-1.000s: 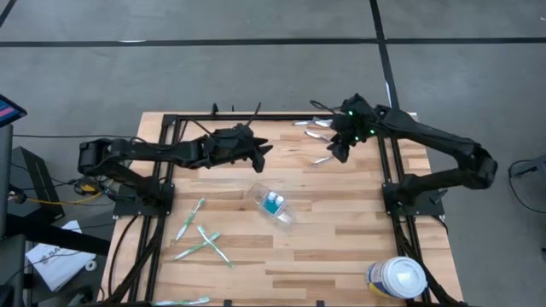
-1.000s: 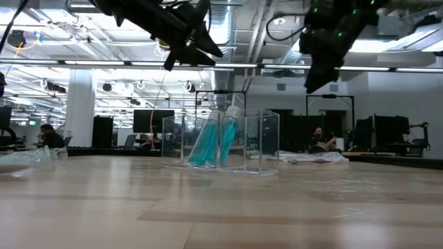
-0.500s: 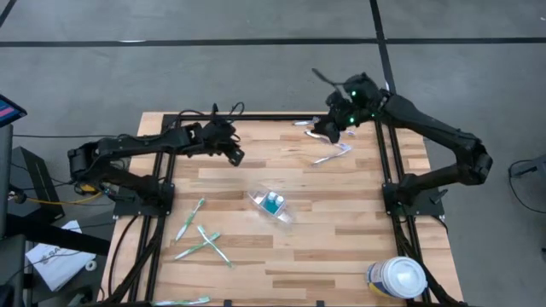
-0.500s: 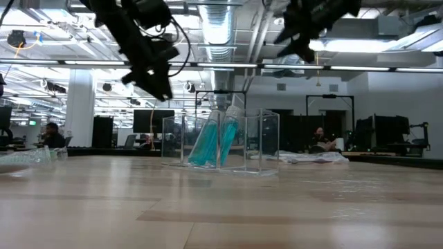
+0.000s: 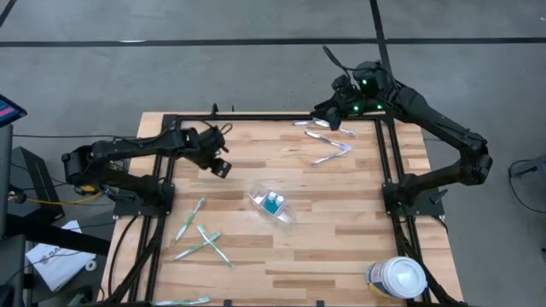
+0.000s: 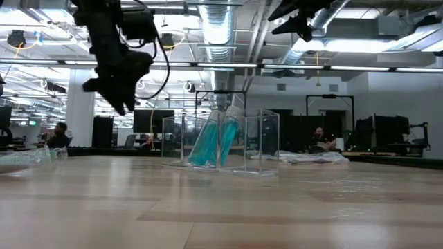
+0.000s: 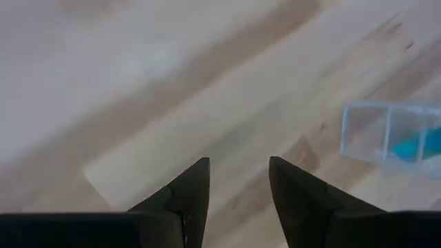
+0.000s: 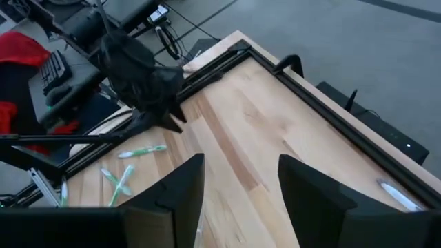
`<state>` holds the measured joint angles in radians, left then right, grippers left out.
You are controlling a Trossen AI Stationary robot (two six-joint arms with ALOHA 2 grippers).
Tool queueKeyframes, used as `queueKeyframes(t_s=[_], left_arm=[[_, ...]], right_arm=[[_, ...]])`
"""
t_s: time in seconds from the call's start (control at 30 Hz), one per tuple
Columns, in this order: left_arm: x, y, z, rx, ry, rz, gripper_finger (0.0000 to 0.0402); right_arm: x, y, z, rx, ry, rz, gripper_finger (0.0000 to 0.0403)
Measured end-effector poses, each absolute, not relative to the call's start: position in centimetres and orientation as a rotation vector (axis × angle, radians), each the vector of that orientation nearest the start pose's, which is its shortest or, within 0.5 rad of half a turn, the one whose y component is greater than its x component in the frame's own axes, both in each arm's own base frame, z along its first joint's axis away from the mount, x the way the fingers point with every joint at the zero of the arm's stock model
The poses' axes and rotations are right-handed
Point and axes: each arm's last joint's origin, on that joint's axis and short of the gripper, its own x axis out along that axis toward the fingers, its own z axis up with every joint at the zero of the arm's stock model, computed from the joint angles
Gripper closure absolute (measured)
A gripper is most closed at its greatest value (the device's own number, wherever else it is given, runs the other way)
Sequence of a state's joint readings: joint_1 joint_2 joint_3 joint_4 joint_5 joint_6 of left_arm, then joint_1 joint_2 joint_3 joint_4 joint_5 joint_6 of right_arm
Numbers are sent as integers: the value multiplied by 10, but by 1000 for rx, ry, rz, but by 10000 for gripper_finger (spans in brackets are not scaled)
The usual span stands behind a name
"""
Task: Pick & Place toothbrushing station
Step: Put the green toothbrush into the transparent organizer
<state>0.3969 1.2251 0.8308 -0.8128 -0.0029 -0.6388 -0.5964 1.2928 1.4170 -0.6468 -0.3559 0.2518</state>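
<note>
the table (image 5: 341, 213) is a pale wooden butcher-block top of long planks, edged by a dark metal frame and standing on a grey floor crossed by dark lines. at its near edge a white-lidded round tub (image 5: 397, 277) sits by the right corner, and green-and-white toothbrushes (image 5: 198, 234) lie scattered on the near left.

around mid-table rests the toothbrushing station (image 5: 271, 205), a small colourless see-through holder with flat walls and compartments; in the low view it stands upright on the wood with small bottles of teal-blue liquid leaning inside it. nothing touches it.

beyond it, the left gripper (image 5: 219, 165) hangs above the left half of the table, its fingers parted with bare wood showing between them, holding nothing. more toothbrushes (image 5: 331, 152) lie toward the far right. the right gripper (image 5: 322, 111) is raised over the far right edge, fingers likewise spread and empty.

behind the table the low view shows a wide room with exposed ceiling ducts, strip lights, monitors and seated people (image 6: 320, 138).
</note>
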Motion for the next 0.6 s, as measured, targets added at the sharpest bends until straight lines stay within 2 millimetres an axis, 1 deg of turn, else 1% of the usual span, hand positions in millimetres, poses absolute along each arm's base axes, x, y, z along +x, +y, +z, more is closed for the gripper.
queueKeyframes(t_s=[0.13,0.2,0.3,0.43,0.6], left_arm=[[190,67,204,-908,1132,804,257],[185,58,199,-946,1164,837,257],[184,46,192,-989,1195,843,256],[184,27,185,-1057,1236,841,245],[184,12,184,-1044,1246,859,228]], right_arm=[[227,-139,397,451,467,-266,225],[228,-137,397,428,472,-236,224],[229,-132,397,417,481,-173,225],[233,-126,397,376,485,-109,223],[236,-118,397,337,493,-52,219]])
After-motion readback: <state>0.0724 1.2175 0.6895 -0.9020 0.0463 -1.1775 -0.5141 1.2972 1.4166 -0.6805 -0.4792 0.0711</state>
